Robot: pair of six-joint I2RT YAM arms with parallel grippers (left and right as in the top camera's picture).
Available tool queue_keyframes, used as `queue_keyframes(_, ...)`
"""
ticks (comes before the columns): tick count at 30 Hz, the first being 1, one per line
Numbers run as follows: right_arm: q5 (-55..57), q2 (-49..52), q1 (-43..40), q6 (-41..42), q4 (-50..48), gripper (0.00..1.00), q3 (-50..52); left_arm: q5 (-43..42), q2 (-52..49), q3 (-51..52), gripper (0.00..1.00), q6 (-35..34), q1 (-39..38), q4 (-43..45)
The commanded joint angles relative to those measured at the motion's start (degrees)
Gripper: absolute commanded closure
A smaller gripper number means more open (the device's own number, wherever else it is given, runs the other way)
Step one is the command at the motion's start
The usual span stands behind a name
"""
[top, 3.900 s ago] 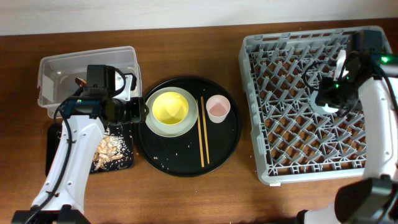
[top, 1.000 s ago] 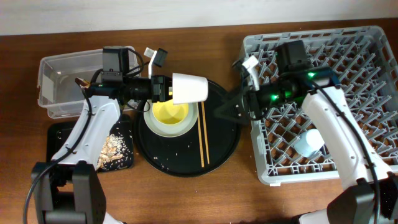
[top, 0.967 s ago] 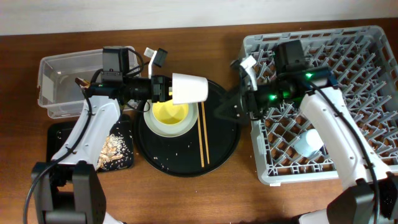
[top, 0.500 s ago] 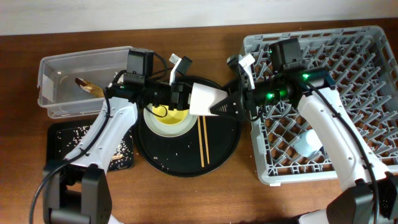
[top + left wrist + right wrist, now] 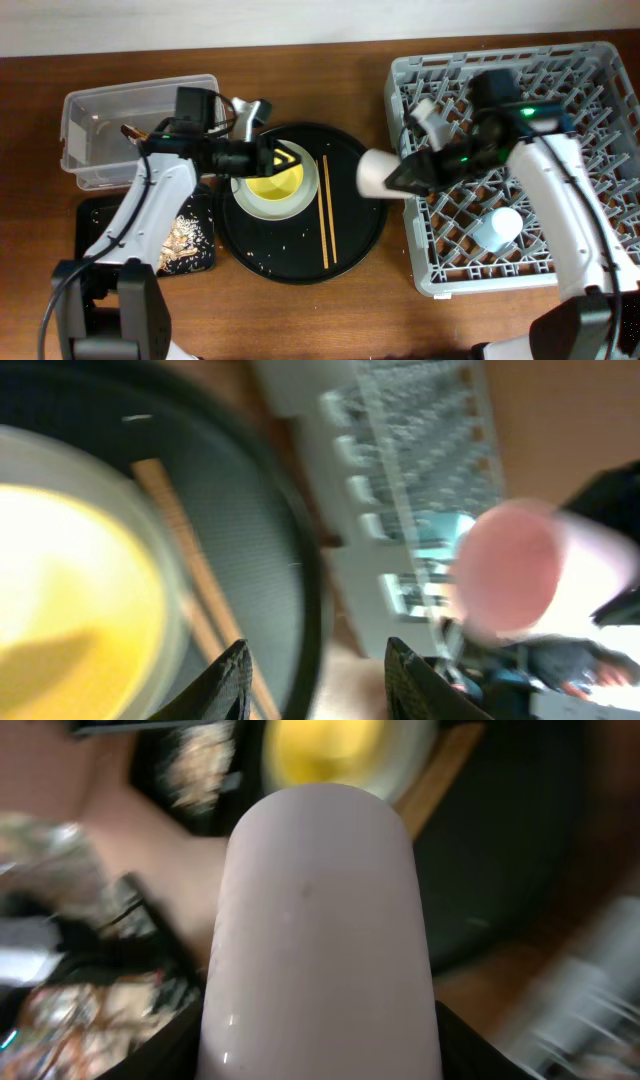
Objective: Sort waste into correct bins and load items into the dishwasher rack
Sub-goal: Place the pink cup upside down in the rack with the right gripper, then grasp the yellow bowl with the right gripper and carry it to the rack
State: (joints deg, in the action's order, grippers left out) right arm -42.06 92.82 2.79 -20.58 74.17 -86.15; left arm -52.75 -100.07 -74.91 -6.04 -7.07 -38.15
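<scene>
My right gripper (image 5: 402, 178) is shut on the pink cup (image 5: 375, 174) and holds it sideways between the round black tray and the grey dishwasher rack (image 5: 590, 270). The cup fills the right wrist view (image 5: 320, 920). My left gripper (image 5: 283, 160) is open and empty above the yellow bowl (image 5: 270, 180), which sits on the grey-green plate (image 5: 243, 200). In the left wrist view its jaws (image 5: 315, 658) are spread, with the pink cup (image 5: 510, 565) beyond. The chopsticks (image 5: 325, 215) lie on the round tray. The blue cup (image 5: 497, 230) stands in the rack. No tissue shows.
The clear tub (image 5: 100, 105) at the back left holds a brown-yellow peel (image 5: 130, 130). The shallow black tray (image 5: 95, 240) at the front left holds food scraps (image 5: 180, 235). Rice grains lie scattered on the large round black tray (image 5: 300, 265).
The pink cup has passed from my left gripper to my right gripper. The left gripper has opened and drawn back left. The right has carried the cup toward the rack.
</scene>
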Motion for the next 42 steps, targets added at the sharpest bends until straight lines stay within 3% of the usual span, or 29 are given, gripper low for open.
queue_keyframes(1, 16.4, -0.5, -6.5, 7.5, 5.9, 0.68, -7.1, 18.3, 4.1, 0.0, 0.57, 4.4, 4.3, -7.6)
queue_keyframes(3, 25.8, -0.5, -9.6, 12.2, 9.5, 0.72, -8.4, 29.8, 8.4, 0.0, 0.56, 4.4, 4.7, -11.1)
queue_keyframes(5, 34.1, -0.5, -11.6, 17.3, 10.0, 0.79, -8.4, 36.0, 12.3, 0.0, 0.56, 4.4, 4.7, -13.4)
queue_keyframes(8, 40.0, -0.4, -11.9, 19.6, 10.0, 0.79, -7.2, 36.1, 12.9, 0.0, 0.56, 4.4, 4.7, -13.9)
queue_keyframes(16, 35.2, 9.3, -11.8, 19.6, 10.1, 0.77, -6.0, 36.1, 12.9, 0.0, 0.55, 4.4, 4.7, -14.0)
queue_keyframes(18, 35.2, 9.9, -11.8, 19.6, 10.0, 0.58, -6.0, 36.1, 12.9, 0.0, 0.54, 4.4, 4.7, -14.0)
queue_keyframes(21, 35.2, 9.9, -11.8, 19.6, 10.0, 0.1, -6.0, 36.1, 12.9, 0.0, 0.54, 4.4, 4.7, -14.1)
queue_keyframes(22, 35.2, 9.9, -11.8, 19.6, 10.0, 0.04, -6.0, 36.1, 12.9, 0.0, 0.54, 4.4, 4.7, -14.1)
queue_keyframes(25, 34.6, 9.9, -11.8, 19.6, 10.0, 0.01, -6.0, 36.1, 12.9, 0.0, 0.5, 4.4, 4.7, -14.2)
queue_keyframes(27, 27.0, 9.9, -11.8, 19.6, 8.8, 0.01, -6.0, 36.2, 12.9, 0.0, 0.46, 4.4, 4.7, -15.5)
queue_keyframes(30, 22.7, 9.9, -11.7, 19.5, 7.9, 0.02, -6.1, 42.9, 12.9, 0.0, 0.46, 2.5, 4.7, -18.7)
queue_keyframes(32, 22.5, 8.5, -8.6, 18.9, 8.2, 0.09, -9.4, 43.8, 12.9, 0.0, 0.46, 1.3, 5.0, -20.2)
queue_keyframes(35, 22.8, 7.5, 1.0, 19.1, 7.3, 0.07, -18.6, 50.3, 12.9, 0.0, 0.45, -5.3, 7.2, -22.9)
queue_keyframes(37, 23.4, 8.2, 10.0, 19.6, 1.1, 0.08, -19.4, 51.7, 12.9, 0.0, 0.42, -9.5, 11.0, -24.6)
queue_keyframes(42, 28.5, 19.1, 27.6, 28.8, -14.1, 0.12, -19.4, 51.3, 12.9, 0.0, 0.33, -9.8, 16.2, -25.9)
